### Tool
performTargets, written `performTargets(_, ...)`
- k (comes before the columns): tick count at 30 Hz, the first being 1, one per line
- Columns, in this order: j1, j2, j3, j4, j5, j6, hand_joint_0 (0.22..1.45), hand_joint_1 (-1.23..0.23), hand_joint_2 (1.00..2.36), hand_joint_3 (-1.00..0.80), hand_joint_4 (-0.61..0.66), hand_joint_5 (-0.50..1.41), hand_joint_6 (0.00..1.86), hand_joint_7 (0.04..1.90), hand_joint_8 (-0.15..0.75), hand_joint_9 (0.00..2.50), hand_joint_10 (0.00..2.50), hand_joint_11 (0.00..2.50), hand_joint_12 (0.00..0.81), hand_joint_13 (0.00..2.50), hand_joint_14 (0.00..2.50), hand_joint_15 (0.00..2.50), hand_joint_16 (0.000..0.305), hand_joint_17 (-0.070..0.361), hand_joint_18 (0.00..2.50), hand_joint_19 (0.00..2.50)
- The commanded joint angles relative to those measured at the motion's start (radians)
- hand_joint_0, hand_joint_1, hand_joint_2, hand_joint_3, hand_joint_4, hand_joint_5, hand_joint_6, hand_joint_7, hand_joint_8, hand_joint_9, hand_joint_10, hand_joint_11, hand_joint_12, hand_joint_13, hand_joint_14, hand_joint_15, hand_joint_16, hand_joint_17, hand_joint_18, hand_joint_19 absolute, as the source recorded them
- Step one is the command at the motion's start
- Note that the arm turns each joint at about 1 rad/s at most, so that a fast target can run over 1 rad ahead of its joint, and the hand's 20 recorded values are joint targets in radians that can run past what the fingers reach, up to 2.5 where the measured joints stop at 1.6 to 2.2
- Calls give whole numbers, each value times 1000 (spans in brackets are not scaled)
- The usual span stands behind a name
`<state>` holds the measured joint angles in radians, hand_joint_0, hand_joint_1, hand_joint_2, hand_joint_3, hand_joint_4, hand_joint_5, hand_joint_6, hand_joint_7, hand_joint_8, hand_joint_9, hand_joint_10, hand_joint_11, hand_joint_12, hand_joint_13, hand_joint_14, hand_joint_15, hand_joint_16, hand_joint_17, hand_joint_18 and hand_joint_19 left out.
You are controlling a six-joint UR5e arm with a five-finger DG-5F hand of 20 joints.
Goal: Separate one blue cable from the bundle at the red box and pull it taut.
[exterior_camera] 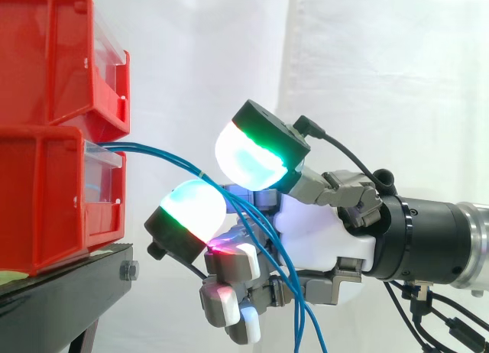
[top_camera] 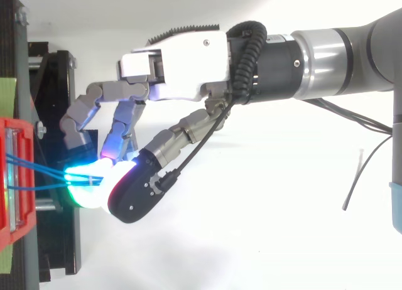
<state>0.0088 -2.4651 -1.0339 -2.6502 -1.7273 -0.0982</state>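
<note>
- A robot hand [exterior_camera: 321, 231] is seen reaching in level, its fingertips pointed at a lower red box [exterior_camera: 46, 208]. The box sits on a black stand [exterior_camera: 69, 284], just ahead of the hand.
- A bundle of thin blue cables [exterior_camera: 160, 156] is seen leaving the front of that box. It runs toward the hand and slopes gently downward.
- The strands are passed between two large glowing fingertips [exterior_camera: 256, 158], one above the bundle and one below it [exterior_camera: 191, 208].
- Behind the fingertips the cables are draped across the front of the palm. From there they are let fall slack below the hand.
- From above, the two pads are seen drawn close together on the strands [top_camera: 38, 171], so a narrow pinch is judged to be held on them. Whether one cable or several is caught cannot be told.
- The remaining fingers are curled under the palm, beneath the cables.
- The key relation: the cables' long axis lies almost in line with the hand's own reach. The box end is ahead of the fingertips.
- A pull straight back, away from the box, is therefore judged to be what tautness requires.
</note>
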Motion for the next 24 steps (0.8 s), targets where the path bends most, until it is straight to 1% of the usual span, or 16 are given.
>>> performTargets(1, -1, 0, 0, -1, 0, 0, 632, -659, 1010, -389, 54, -177, 854, 1064, 306, 1083, 25, 980, 378, 992, 27, 733, 50, 112, 891, 884)
performTargets(4, -1, 0, 0, -1, 0, 0, 645, -755, 1018, -290, 27, -180, 860, 1107, 304, 1061, 24, 990, 379, 989, 26, 732, 50, 112, 891, 883)
performTargets(6, 0, 0, 0, -1, 0, 0, 671, -820, 1019, -273, -22, -183, 867, 1129, 299, 1051, 25, 992, 379, 983, 27, 724, 50, 112, 888, 865)
performTargets(7, 0, 0, 0, -1, 0, 0, 690, -854, 1019, -276, -33, -186, 871, 1186, 302, 1046, 24, 996, 374, 982, 26, 723, 49, 111, 888, 861)
performTargets(8, 0, 0, 0, -1, 0, 0, 697, -864, 1019, -278, -35, -187, 873, 1204, 301, 1046, 22, 997, 374, 981, 28, 728, 49, 111, 890, 861)
performTargets(11, 0, 0, 0, -1, 0, 0, 756, -909, 1014, -345, -52, -195, 914, 1117, 291, 1041, 25, 1001, 368, 980, 29, 720, 49, 110, 886, 843)
performTargets(13, -1, 0, 0, -1, 0, 0, 793, -917, 1005, -444, -66, -194, 921, 1098, 290, 1056, 24, 992, 363, 987, 28, 719, 48, 108, 883, 837)
performTargets(15, 0, 0, 0, -1, 0, 0, 814, -924, 1000, -500, -74, -189, 925, 1110, 287, 1070, 25, 998, 357, 991, 28, 736, 48, 107, 885, 842)
performTargets(17, 0, 0, 0, -1, 0, 0, 802, -922, 1000, -500, -41, -186, 926, 1098, 288, 1090, 26, 1011, 358, 997, 29, 736, 48, 108, 906, 814)
performTargets(19, -1, 0, -2, -1, 0, 0, 735, -918, 1000, -500, 10, -185, 926, 1056, 291, 1094, 25, 1030, 359, 1003, 28, 745, 48, 107, 912, 828)
performTargets(21, 0, 0, 0, -2, -2, 0, 663, -920, 1000, -500, 29, -184, 924, 1040, 293, 1103, 27, 1015, 356, 1009, 29, 745, 48, 107, 909, 839)
performTargets(22, -1, 0, 0, -4, -3, 0, 653, -916, 1000, -500, 28, -184, 923, 1036, 293, 1103, 24, 1026, 360, 1009, 29, 748, 48, 108, 910, 847)
performTargets(23, -1, 0, 0, -5, -3, 0, 616, -913, 1000, -500, 33, -185, 918, 1018, 293, 1105, 24, 1018, 364, 1010, 29, 751, 48, 109, 912, 858)
performTargets(24, -1, 0, 0, -5, -3, 0, 609, -938, 1000, -500, 21, -183, 916, 1011, 292, 1107, 25, 1018, 364, 1011, 29, 752, 48, 109, 914, 846)
